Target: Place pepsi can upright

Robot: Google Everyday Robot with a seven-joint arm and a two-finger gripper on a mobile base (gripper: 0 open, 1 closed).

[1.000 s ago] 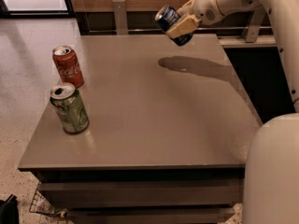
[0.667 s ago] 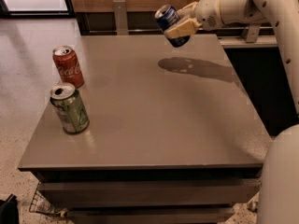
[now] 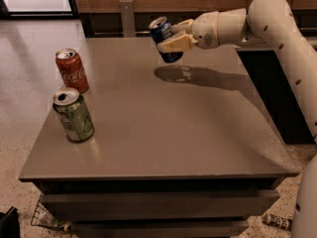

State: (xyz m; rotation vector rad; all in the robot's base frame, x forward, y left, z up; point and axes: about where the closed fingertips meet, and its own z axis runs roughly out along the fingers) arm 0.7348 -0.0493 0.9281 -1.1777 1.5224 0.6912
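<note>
The pepsi can (image 3: 164, 37) is dark blue with a silver top. It hangs tilted in the air above the far middle of the grey table (image 3: 163, 133), its top leaning to the left. My gripper (image 3: 171, 37) is shut on the pepsi can, with the cream fingers (image 3: 176, 44) clasping its side. The white arm reaches in from the right. The can's shadow lies on the table just below it.
A red Coca-Cola can (image 3: 72, 70) stands upright at the table's left edge. A green can (image 3: 74, 115) stands upright in front of it. A dark counter lies to the right of the table, a wire basket under its front left.
The gripper has carried the pepsi can a little to the left and slightly lower. The arm is stretched further out over the table. The two other cans have not moved.
</note>
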